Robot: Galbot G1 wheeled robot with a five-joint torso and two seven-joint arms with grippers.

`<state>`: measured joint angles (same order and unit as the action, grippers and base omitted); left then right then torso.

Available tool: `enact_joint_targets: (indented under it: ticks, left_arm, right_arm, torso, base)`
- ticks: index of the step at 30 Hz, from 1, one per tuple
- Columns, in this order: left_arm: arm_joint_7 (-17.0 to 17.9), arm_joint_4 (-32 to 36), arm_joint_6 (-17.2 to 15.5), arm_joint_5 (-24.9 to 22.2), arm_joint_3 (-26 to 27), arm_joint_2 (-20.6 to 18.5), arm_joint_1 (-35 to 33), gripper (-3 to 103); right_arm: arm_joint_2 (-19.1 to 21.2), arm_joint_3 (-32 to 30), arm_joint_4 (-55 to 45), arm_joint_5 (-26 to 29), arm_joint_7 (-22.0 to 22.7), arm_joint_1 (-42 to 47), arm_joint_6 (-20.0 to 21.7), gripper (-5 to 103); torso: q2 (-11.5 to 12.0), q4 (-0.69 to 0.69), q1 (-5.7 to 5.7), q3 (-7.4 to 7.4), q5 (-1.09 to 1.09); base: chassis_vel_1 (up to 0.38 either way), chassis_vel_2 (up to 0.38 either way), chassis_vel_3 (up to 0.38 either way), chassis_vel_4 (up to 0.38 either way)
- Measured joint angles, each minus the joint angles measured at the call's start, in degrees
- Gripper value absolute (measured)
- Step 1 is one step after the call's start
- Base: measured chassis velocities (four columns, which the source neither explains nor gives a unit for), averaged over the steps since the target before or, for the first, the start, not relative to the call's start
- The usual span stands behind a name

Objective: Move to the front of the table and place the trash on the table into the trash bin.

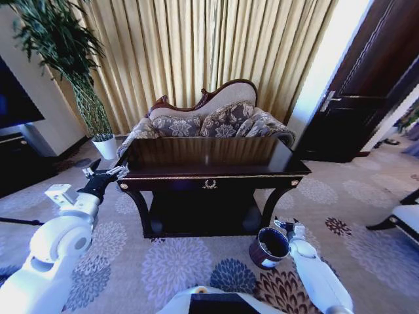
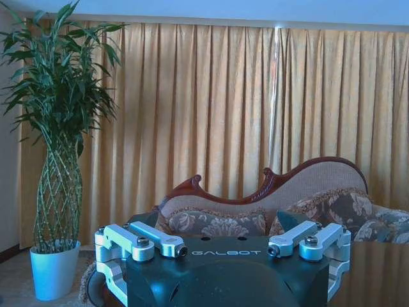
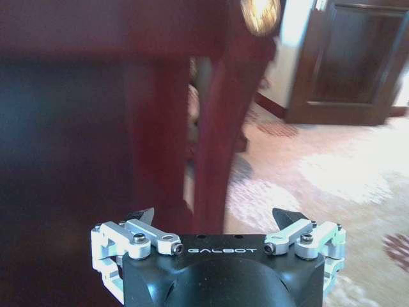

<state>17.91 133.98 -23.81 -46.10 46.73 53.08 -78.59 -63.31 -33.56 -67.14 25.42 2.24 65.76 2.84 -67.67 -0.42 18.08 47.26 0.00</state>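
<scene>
The table (image 1: 209, 171) is glossy near-black wood and stands straight ahead, with a gold emblem at its front centre and a lower shelf. The trash is out of view; the table top reflects the curtains. The trash bin (image 1: 268, 247), small, round and dark with a shiny rim, sits on the carpet by the table's right front leg (image 3: 214, 115). My right gripper (image 1: 287, 226) (image 3: 214, 217) hangs low right beside the bin's rim, open and holding nothing. Open as well, my left gripper (image 1: 105, 175) hovers at the table's left front corner.
An ornate sofa (image 1: 209, 121) with cushions stands right behind the table, in front of gold curtains. A tall plant in a white pot (image 1: 105, 145) is at back left, a dark cabinet (image 1: 19, 163) at far left, a dark door (image 1: 353, 124) at right. A chair (image 1: 402, 219) pokes in at the right edge.
</scene>
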Motion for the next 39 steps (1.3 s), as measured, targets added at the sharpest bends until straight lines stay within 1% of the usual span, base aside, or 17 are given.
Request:
enact_joint_targets:
  ticks: [2, 3, 5, 8, 9, 10, 12, 13, 16, 17, 19, 20, 23, 29, 31, 34, 39]
  left_arm:
    - [0.0, 0.0, 0.0, 0.0, 0.0, 0.0, 0.0, 100]
    - [0.0, 0.0, 0.0, 0.0, 0.2, 0.0, 0.0, 100]
    - [0.0, 0.0, 0.0, 0.0, 0.3, 0.0, 0.0, 100]
    - [0.0, 0.0, 0.0, 0.0, 0.4, 0.0, 0.0, 100]
    - [0.0, 0.0, 0.0, 0.0, 0.5, 0.0, 0.0, 100]
    - [0.0, 0.1, 0.1, -0.1, 0.5, 0.0, 0.1, 100]
    - [0.0, 0.4, 0.1, -0.2, 0.5, 0.1, 0.4, 100]
    - [0.0, 0.4, 0.1, -0.2, 0.5, 0.1, 0.4, 100]
    - [0.1, 0.9, 0.2, -0.3, 0.7, 0.1, 0.5, 100]
    - [0.1, 0.9, 0.2, -0.3, 0.7, 0.1, 0.5, 100]
    - [0.0, 1.2, 0.2, -0.4, 1.1, 0.3, 0.3, 100]
    - [0.0, 1.2, 0.2, -0.4, 1.1, 0.3, 0.3, 100]
    - [-0.3, 1.2, 0.3, -0.5, 1.6, 0.5, -0.2, 100]
    - [-1.0, 1.4, 0.3, -0.5, 2.2, 0.5, -0.7, 100]
    - [-1.0, 1.3, 0.4, -0.5, 2.2, 0.4, -0.7, 100]
    - [-1.1, 1.1, 0.4, -0.5, 2.2, 0.0, -0.2, 100]
    - [-1.0, 1.0, 0.4, -0.5, 2.0, -0.1, 0.0, 100]
  right_arm:
    - [0.3, -0.2, -2.3, 1.0, 0.0, 0.9, 0.9, 100]
    - [1.0, -0.7, -7.5, 3.2, 0.0, 2.8, 2.4, 100]
    - [1.8, -1.7, -14.2, 5.8, 0.1, 5.1, 3.5, 100]
    - [2.3, -2.4, -17.7, 6.6, 0.2, 6.2, 3.7, 100]
    - [3.0, -3.3, -22.1, 7.0, 0.2, 7.7, 3.8, 100]
    - [4.8, -5.2, -30.2, 8.1, 0.4, 10.6, 4.1, 100]
    - [6.6, -7.2, -39.7, 10.4, 1.3, 12.6, 6.9, 100]
    - [6.6, -7.2, -39.7, 10.4, 1.3, 12.6, 6.9, 100]
    - [8.2, -8.1, -49.0, 14.0, 4.4, 13.1, 10.9, 100]
    - [8.2, -8.1, -49.0, 14.0, 4.4, 13.1, 10.9, 100]
    - [9.5, -8.3, -55.2, 15.6, 5.8, 13.2, 13.4, 100]
    - [9.5, -8.3, -55.2, 15.6, 5.8, 13.2, 13.4, 100]
    - [10.9, -8.0, -61.3, 17.7, 6.8, 13.4, 15.6, 100]
    - [11.9, -7.8, -65.6, 18.2, 7.7, 14.0, 17.5, 100]
    - [12.0, -7.6, -65.9, 17.8, 8.8, 14.0, 18.0, 100]
    - [11.7, -7.3, -65.7, 15.6, 12.0, 13.8, 18.8, 100]
    - [11.2, -7.3, -65.3, 14.1, 12.9, 13.9, 18.8, 100]
  torso:
    - [0.0, 0.00, 0.00, 0.00, 0.00]
    - [0.0, 0.00, 0.00, 0.00, -0.01]
    - [0.0, -0.01, 0.00, 0.00, -0.01]
    - [0.0, 0.00, 0.00, 0.00, -0.01]
    - [0.0, 0.01, 0.00, 0.00, -0.01]
    - [0.0, -0.01, 0.00, 0.00, -0.02]
    - [0.0, -0.01, 0.00, 0.00, -0.01]
    - [0.0, -0.01, 0.00, 0.00, -0.01]
    - [0.0, 0.00, 0.00, 0.00, -0.01]
    - [0.0, 0.00, 0.00, 0.00, -0.01]
    - [0.0, 0.01, 0.00, 0.00, -0.01]
    - [0.0, 0.01, 0.00, 0.00, -0.01]
    - [0.0, 0.00, 0.00, 0.00, 0.00]
    - [0.0, 0.00, 0.00, 0.00, -0.01]
    - [0.0, 0.00, 0.00, 0.00, -0.01]
    - [0.0, 0.00, 0.00, 0.00, 0.00]
    - [0.0, -0.01, 0.00, 0.00, 0.00]
  base:
    - [0.000, 0.000, 0.000, 0.000]
    - [0.000, 0.000, 0.000, 0.000]
    - [0.000, 0.000, 0.000, 0.000]
    - [0.000, 0.000, 0.000, 0.000]
    - [0.000, 0.000, 0.000, 0.000]
    - [0.000, 0.000, 0.000, 0.000]
    - [0.000, 0.000, 0.000, 0.000]
    - [0.000, 0.000, 0.000, 0.000]
    - [0.000, 0.000, 0.000, 0.000]
    - [0.000, 0.000, 0.000, 0.000]
    - [0.000, 0.000, 0.000, 0.000]
    - [0.000, 0.000, 0.000, 0.000]
    - [0.000, 0.000, 0.000, 0.000]
    - [0.000, 0.000, 0.000, 0.000]
    - [0.000, 0.000, 0.000, 0.000]
    - [0.000, 0.000, 0.000, 0.000]
    - [0.000, 0.000, 0.000, 0.000]
